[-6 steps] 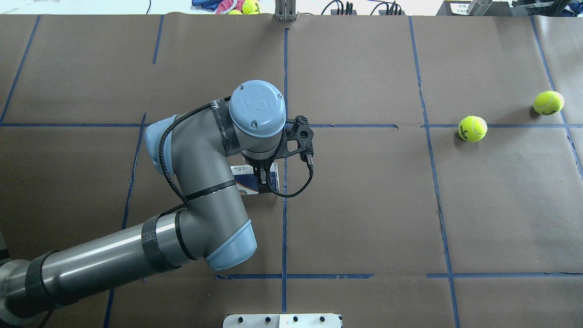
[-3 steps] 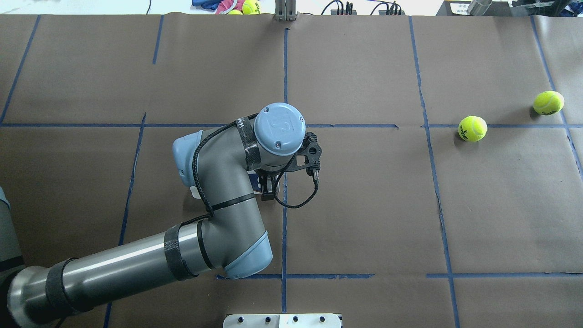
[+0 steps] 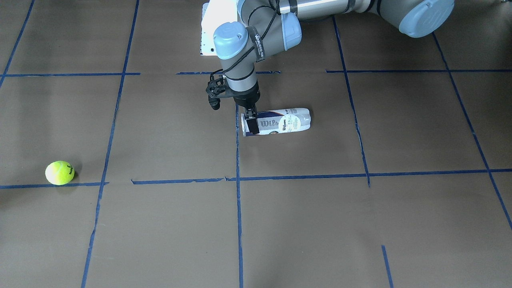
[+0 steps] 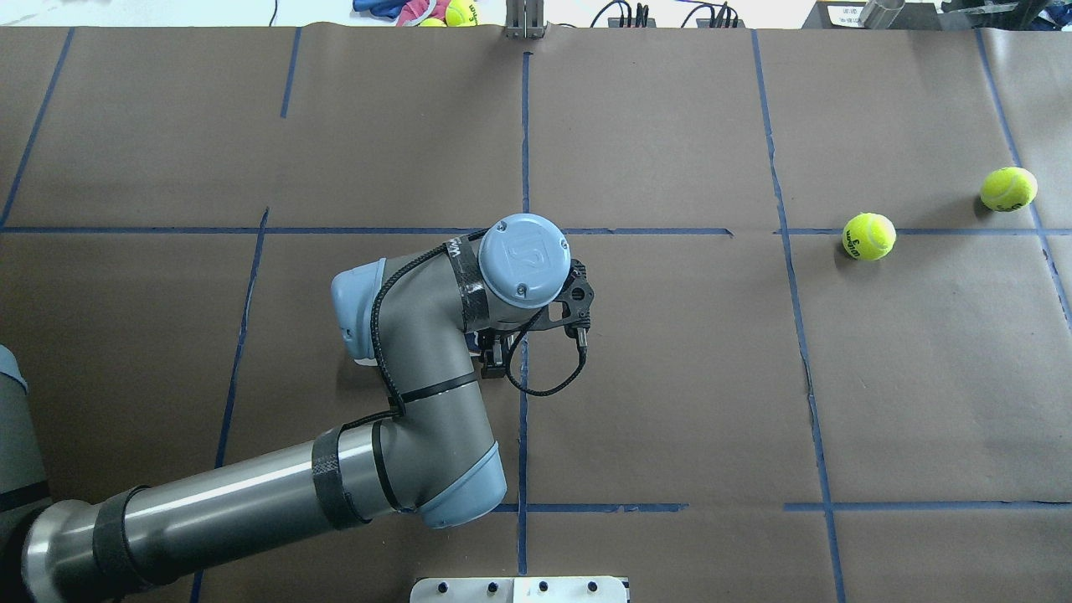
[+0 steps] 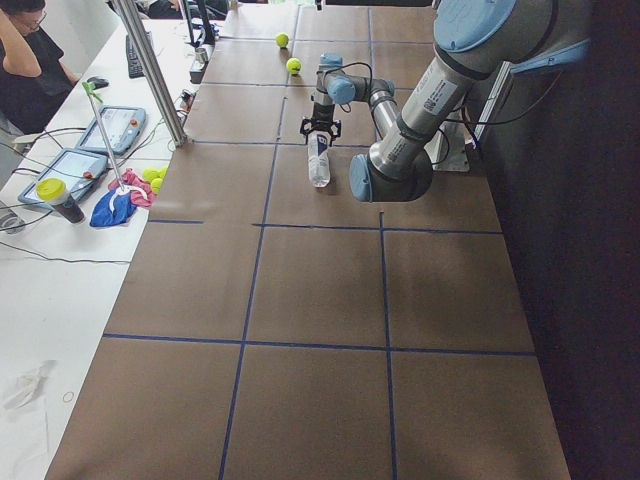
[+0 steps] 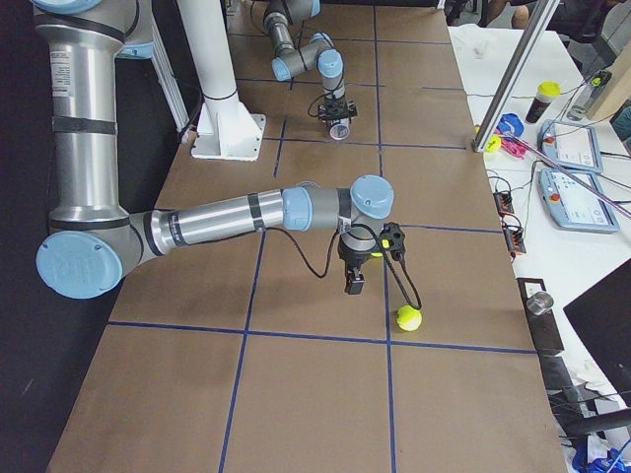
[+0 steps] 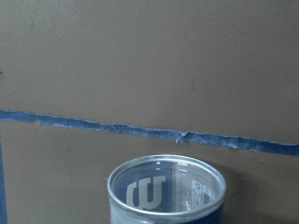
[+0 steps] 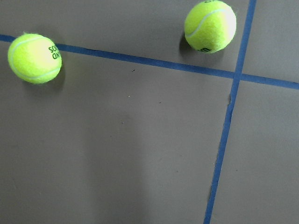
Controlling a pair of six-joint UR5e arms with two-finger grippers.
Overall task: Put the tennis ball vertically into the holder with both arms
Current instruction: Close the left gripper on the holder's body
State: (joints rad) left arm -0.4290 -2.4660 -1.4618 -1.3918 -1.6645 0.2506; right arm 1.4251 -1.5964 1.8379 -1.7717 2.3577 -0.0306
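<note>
The holder (image 3: 284,121), a clear can with a navy-and-white Wilson label, lies on its side at the table's middle. My left gripper (image 3: 250,125) points straight down with its fingers astride the can's open end and looks open. The left wrist view shows the can's mouth (image 7: 167,184), with no ball inside. In the overhead view my left arm hides all but slivers of the can. Two tennis balls (image 4: 868,236) (image 4: 1008,188) lie far right. My right gripper (image 6: 355,281) hangs above them, and I cannot tell its state. The right wrist view shows both balls (image 8: 34,58) (image 8: 210,25).
The white pedestal base (image 4: 519,589) is bolted at the table's near edge, behind the left arm. A metal post (image 4: 525,21) and spare balls with a cloth (image 4: 459,12) sit at the far edge. Blue tape lines grid the brown table cover.
My left arm has lowered over the can, which it now mostly covers in the overhead view. The two balls have not moved.
</note>
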